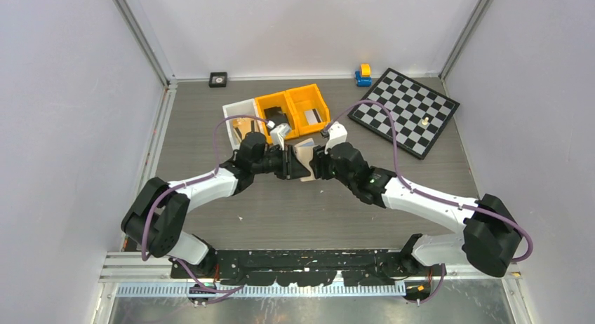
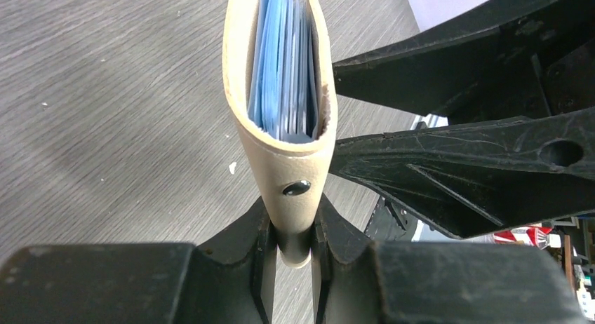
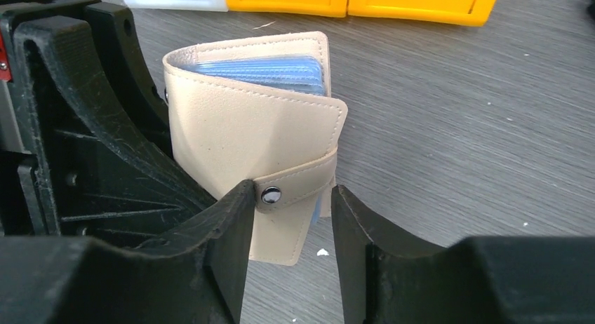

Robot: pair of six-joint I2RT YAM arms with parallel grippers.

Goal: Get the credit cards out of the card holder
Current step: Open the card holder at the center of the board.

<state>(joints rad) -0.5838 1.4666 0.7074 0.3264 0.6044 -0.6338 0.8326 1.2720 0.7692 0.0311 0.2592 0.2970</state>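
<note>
The beige card holder [image 1: 304,159] is held above the table, between the two arms. My left gripper [image 2: 295,219] is shut on its folded spine, next to a dark stud [image 2: 296,188]. The holder is folded, with bluish see-through pockets [image 2: 284,71] showing at its open edge. The credit cards are hidden inside. A strap [image 3: 298,184] with a metal snap [image 3: 271,194] wraps the holder [image 3: 238,135] and is fastened. My right gripper [image 3: 292,198] is open, with one finger on either side of the strap end. Its left finger touches the strap by the snap, and its right finger stands just clear.
Two orange bins [image 1: 295,110] and a white bin [image 1: 238,117] stand just behind the grippers. A chessboard [image 1: 407,110] lies at the back right. A blue and yellow toy [image 1: 363,74] and a small black square item [image 1: 218,79] sit by the back wall.
</note>
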